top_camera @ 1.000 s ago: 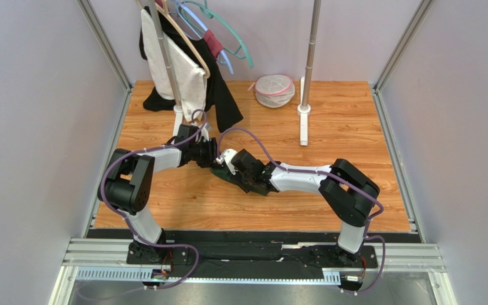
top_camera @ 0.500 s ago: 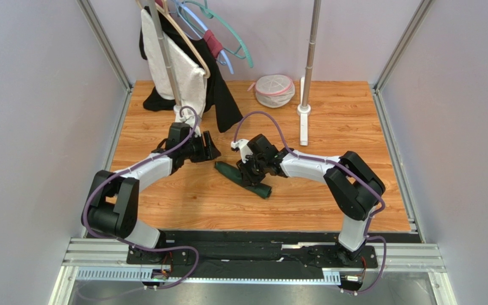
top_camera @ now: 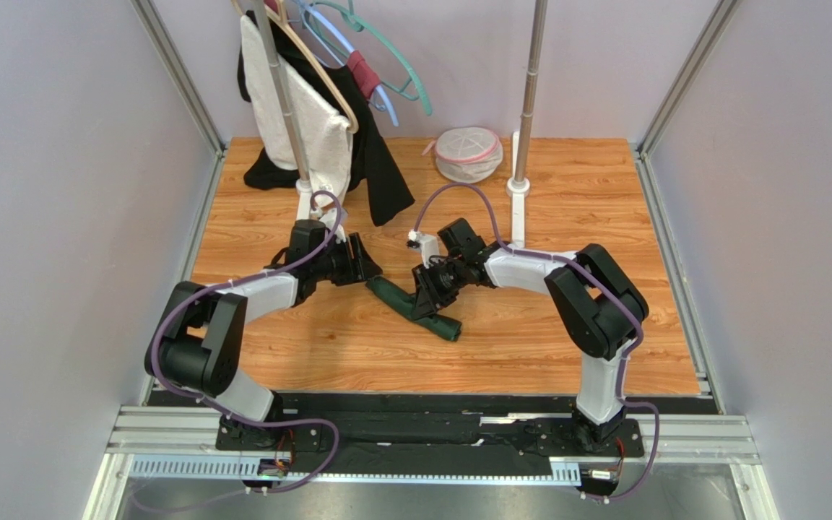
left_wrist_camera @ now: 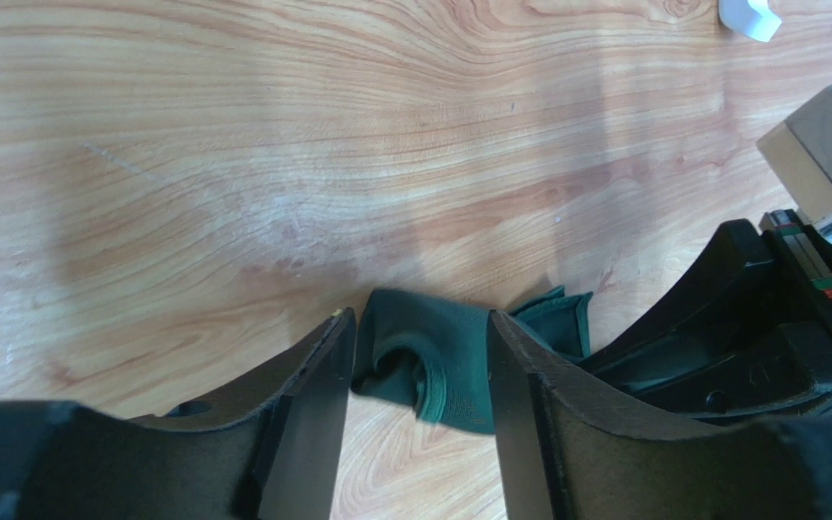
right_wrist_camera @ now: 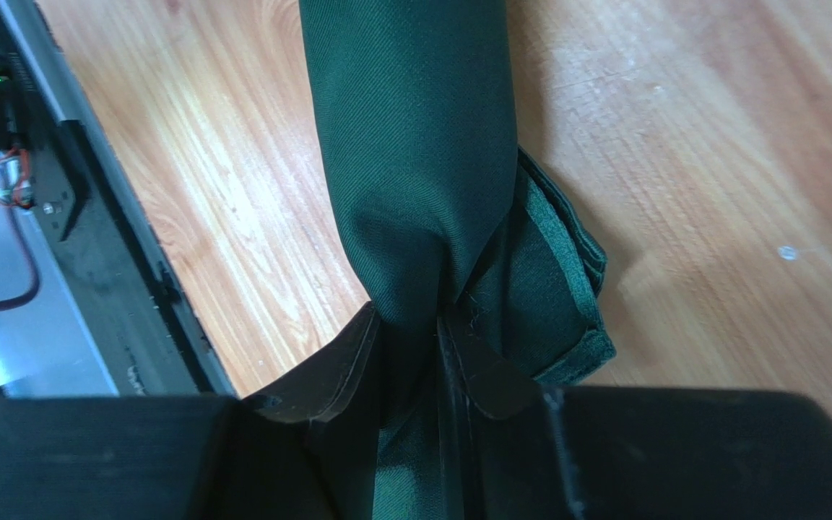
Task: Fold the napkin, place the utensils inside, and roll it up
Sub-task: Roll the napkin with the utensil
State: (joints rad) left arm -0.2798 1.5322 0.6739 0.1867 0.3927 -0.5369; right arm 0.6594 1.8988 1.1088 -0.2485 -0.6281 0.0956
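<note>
I'm watching the right gripper pinching the rolled napkin; the left gripper is straddling its end, jaws apart. Basket at back: contents unclear.

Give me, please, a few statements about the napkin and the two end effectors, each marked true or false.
1. The green napkin is rolled into a tube. True.
2. The right end effector hangs open above the roll. False: its fingers pinch the cloth.
3. The left end effector stands open at one end of the roll. True.
4. A fork lies bare on the table. False: no fork is in view.
</note>
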